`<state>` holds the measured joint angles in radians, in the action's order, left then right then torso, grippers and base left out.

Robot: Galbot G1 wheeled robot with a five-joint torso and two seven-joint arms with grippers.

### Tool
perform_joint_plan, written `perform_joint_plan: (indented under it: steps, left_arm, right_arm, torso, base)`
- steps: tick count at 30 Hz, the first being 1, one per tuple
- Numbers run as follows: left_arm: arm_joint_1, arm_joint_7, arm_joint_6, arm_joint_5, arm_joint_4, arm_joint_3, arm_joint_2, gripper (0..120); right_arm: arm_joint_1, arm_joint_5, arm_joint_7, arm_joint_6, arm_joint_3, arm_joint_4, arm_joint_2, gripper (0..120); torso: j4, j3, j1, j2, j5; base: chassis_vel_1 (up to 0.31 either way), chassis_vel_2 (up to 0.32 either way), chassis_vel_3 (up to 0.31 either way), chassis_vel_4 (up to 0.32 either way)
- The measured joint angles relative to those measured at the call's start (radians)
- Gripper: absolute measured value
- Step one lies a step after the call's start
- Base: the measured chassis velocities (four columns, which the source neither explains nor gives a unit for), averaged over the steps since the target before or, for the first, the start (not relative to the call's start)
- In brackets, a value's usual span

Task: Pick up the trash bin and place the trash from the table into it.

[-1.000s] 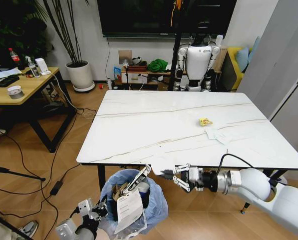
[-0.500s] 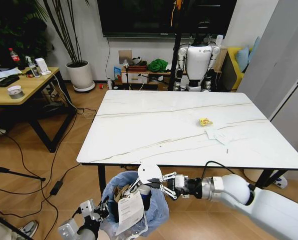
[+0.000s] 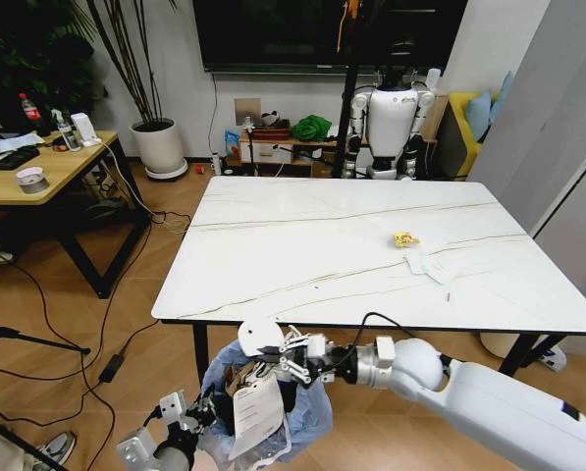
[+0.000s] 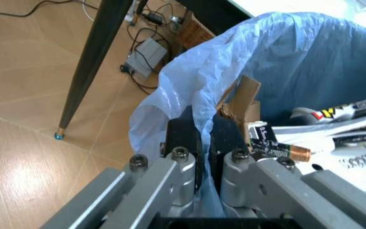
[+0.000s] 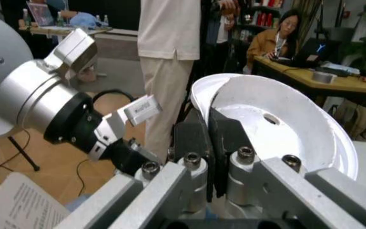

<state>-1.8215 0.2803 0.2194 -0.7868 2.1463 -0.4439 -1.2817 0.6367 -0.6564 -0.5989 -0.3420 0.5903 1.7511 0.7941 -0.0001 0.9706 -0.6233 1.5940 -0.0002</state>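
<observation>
The small round dark trash bin lined with crinkled light-blue plastic point(image 3: 263, 397) hangs off the floor just in front of the near edge of the large white marble-look table with thin grey veins point(image 3: 302, 255). The left gripper point(image 4: 203, 143) holds it there, its fingers pressed together on the bag-covered rim. Inside the bin I can see a torn brown carton point(image 4: 240, 102), a white printed sheet point(image 3: 253, 417) and other wrappers, so much of the clearing looks done.

The right gripper point(image 3: 285, 357) reaches in from the robot's right, directly over the bin's mouth, fingers clamped on the edge of a white round disc point(image 3: 260, 338). From the right wrist view the disc point(image 5: 278, 126) looks like a shallow dished lid with a small hole near its middle. Being round, it has no real long axis; it is gripped by its rim and stands tilted, its broad face turned partly upward and toward the table rather than lying flat.

What remains, as far as I can judge: the disc is not yet released into the bin, and on the far right part of the tabletop a small yellow scrap point(image 3: 402, 238) and some crumpled white paper point(image 3: 432, 265) just beside it are left lying.
</observation>
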Motion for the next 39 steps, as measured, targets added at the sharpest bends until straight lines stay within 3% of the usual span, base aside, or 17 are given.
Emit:
perform_joint_plan:
  steps: [4,8,19,22,25,27,29,32,39]
  left_arm:
    - [0.001,0.0,0.0,0.0,0.004,-0.001,0.001,0]
    - [0.003,0.001,0.0,-0.003,0.007,-0.004,0.002,0]
    - [0.001,0.002,0.001,-0.003,0.009,-0.005,0.004,0]
    - [0.001,0.002,0.001,-0.003,0.009,-0.006,0.005,0]
    - [0.0,0.002,0.001,-0.002,0.009,-0.005,0.004,0]
    - [-0.007,0.004,0.001,0.0,0.017,-0.007,0.001,0]
    - [-0.014,0.004,0.0,0.002,0.022,-0.01,0.002,0]
    - [-0.017,0.004,0.0,0.004,0.025,-0.011,0.002,0]
    - [-0.02,0.003,-0.01,0.021,0.026,-0.022,0.01,0]
  right_arm:
    - [0.005,0.014,0.0,-0.007,0.006,-0.013,0.0,0]
    - [0.017,0.038,-0.001,-0.019,0.005,-0.034,-0.003,11]
    - [0.038,0.046,0.007,-0.024,-0.014,-0.032,-0.033,53]
    - [0.043,0.047,0.007,-0.025,-0.017,-0.03,-0.037,56]
    - [0.058,0.057,0.007,-0.029,-0.032,-0.028,-0.046,73]
    - [0.084,0.057,0.008,-0.042,-0.108,-0.021,-0.092,91]
    - [0.09,0.026,0.064,-0.066,-0.17,-0.018,-0.13,98]
    - [0.098,0.006,0.11,-0.078,-0.218,-0.019,-0.156,100]
    - [0.246,-0.021,0.274,-0.084,-0.465,-0.077,-0.225,100]
  torso:
    - [0.0,0.0,0.0,0.0,0.0002]
    - [0.0,0.0,0.0,0.0,0.0002]
    - [0.0001,0.0,0.0,0.0,0.0001]
    - [0.0,0.0,0.0,0.0,0.0001]
    - [-0.0001,0.0,0.0,0.0,0.0002]
    - [-0.0001,0.0,0.0,0.0,0.0004]
    - [0.0001,0.0,0.0,0.0,0.0002]
    - [0.0002,0.0,0.0,0.0,0.0003]
    - [0.0001,0.0,0.0,0.0,0.0004]
  base:
    - [0.0,0.0,0.0,0.0]
    - [0.0,0.0,0.0,0.0]
    - [0.0,0.0,0.0,0.0]
    - [0.0,0.0,0.0,0.0]
    - [0.0,0.0,0.0,0.0]
    - [0.0,0.0,0.0,0.0]
    - [0.0,0.0,0.0,0.0]
    - [0.0,0.0,0.0,0.0]
    - [0.0,0.0,0.0,0.0]
